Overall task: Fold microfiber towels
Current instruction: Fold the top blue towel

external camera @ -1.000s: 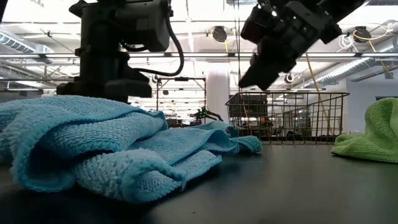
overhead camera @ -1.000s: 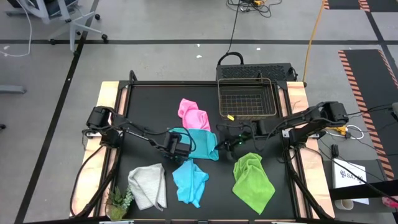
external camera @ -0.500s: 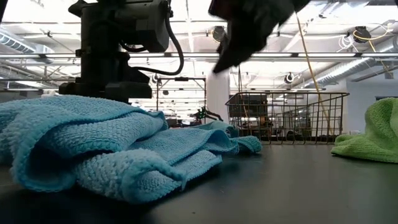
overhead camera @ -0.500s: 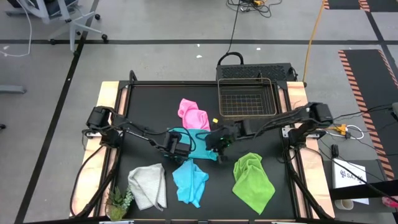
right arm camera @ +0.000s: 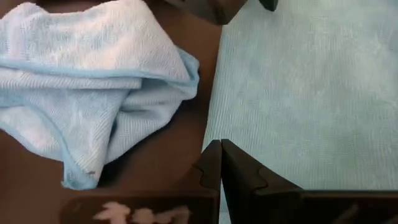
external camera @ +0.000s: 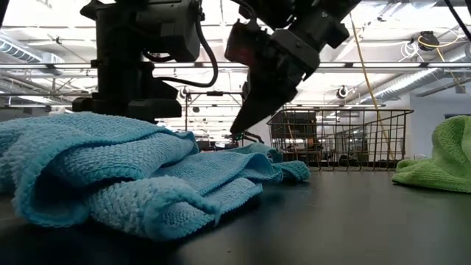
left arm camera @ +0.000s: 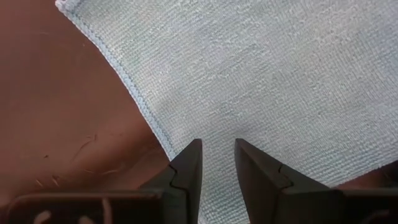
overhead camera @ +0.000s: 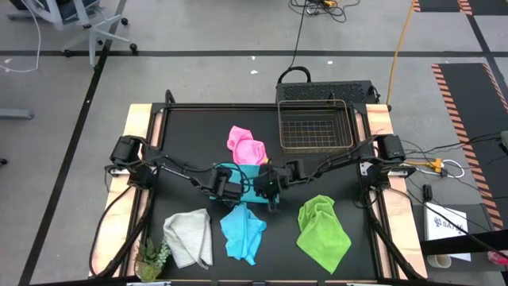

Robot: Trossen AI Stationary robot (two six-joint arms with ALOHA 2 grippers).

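since a second ago the right gripper (overhead camera: 268,191) has been swung leftward from beside the wire basket (overhead camera: 315,125) to the spread light blue towel (overhead camera: 255,179) at mid-table, and its fingers (right arm camera: 216,163) are seen pressed together with nothing between them, their tips at that towel's edge. the left gripper (overhead camera: 236,191) has not shifted; it is held on the same towel's left side, its fingers (left arm camera: 186,169) parted a little with the cloth's flat face lying between the tips, though whether the cloth is actually pinched cannot be told. nearest the front edge of the table (overhead camera: 182,135), a small green plant (overhead camera: 151,258) is found at the left corner, with the white-grey towel (overhead camera: 189,237) just beside it, the second light blue towel (overhead camera: 242,231) crumpled at centre, and the lime green towel (overhead camera: 321,229) bunched to the right. farther back, the spread light blue towel is lying flat between the two grippers. beyond it the pink towel (overhead camera: 245,144) is heaped, touching the blue one's far edge, and the wire basket is set at the far right.
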